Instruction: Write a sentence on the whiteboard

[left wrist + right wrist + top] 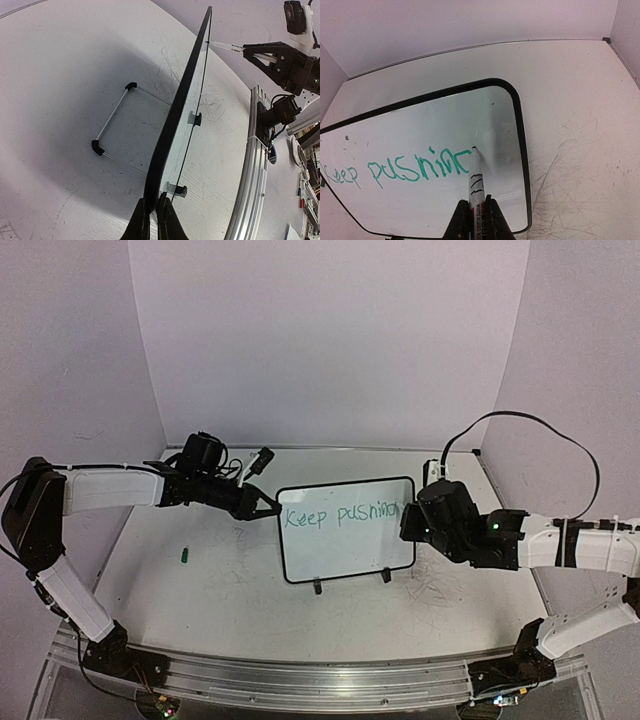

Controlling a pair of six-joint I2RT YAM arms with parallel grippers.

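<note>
Bench [200, 590] is white and covered in faint grey scuff scribbles [560, 175], heaviest toward its right edge. Left arm [110, 488] reaches in from the left edge, right arm [590, 545] from the right edge, with a black cable [540, 425] looping above it. Whiteboard [340, 555] stands about mid-bench between the two arms, on its long side and leaning back a little, black rim all round, writing face toward the near edge. Left jaws are closed tight on the whiteboard's left rim; the left wrist view shows the rim [175, 125] pinched edge-on between the fingers. A thin wire stand [112, 120] with black corner pieces lies on the bench behind the board. Right jaws are clamped on a white marker [476, 175] with nothing slack around the barrel, tip touching the board face in its right part, just short of the right rim. Sentence [415, 170] so far is one line of green letters across the upper half, reading "Keep pushin" plus a stroke at the marker tip that I cannot read. Two small black feet [317, 587] sit under the board's bottom rim, on the bench. Small green object [185, 555] lies by itself on the bench toward the left edge, well apart from the board; too small to identify.
</note>
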